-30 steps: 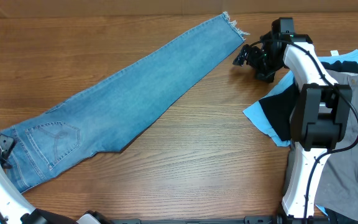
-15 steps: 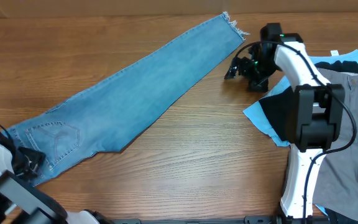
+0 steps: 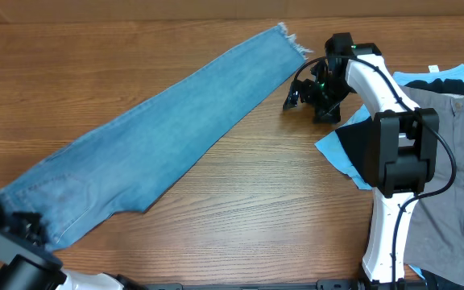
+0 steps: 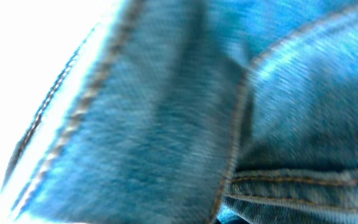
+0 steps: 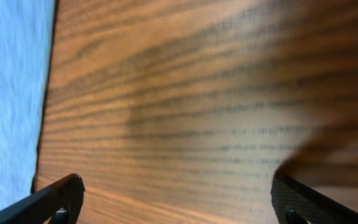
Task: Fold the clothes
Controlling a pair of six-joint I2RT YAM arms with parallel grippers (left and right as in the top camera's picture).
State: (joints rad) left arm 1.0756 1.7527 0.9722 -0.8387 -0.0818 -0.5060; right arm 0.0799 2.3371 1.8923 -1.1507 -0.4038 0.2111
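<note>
A pair of blue jeans (image 3: 167,121), folded lengthwise, lies diagonally from the frayed hem (image 3: 292,40) at the back to the waist at the front left. My left gripper (image 3: 29,229) sits at the waist end and is shut on the jeans. Blurred denim (image 4: 166,124) with orange seams fills the left wrist view and hides the fingers. My right gripper (image 3: 295,95) hovers open just right of the hem. In the right wrist view its fingertips (image 5: 55,199) stand wide apart over bare wood, with the jeans' edge (image 5: 11,93) at the left.
A heap of other clothes lies at the right: a light blue cloth (image 3: 337,149), a black garment (image 3: 361,137) and a grey one (image 3: 457,161). The right arm's base (image 3: 345,283) stands in front of them on the wooden table (image 3: 256,201).
My left gripper has swung onto the waist end and shut on it; the jeans have slid toward the front left. My right gripper has moved left and toward the front, still open.
</note>
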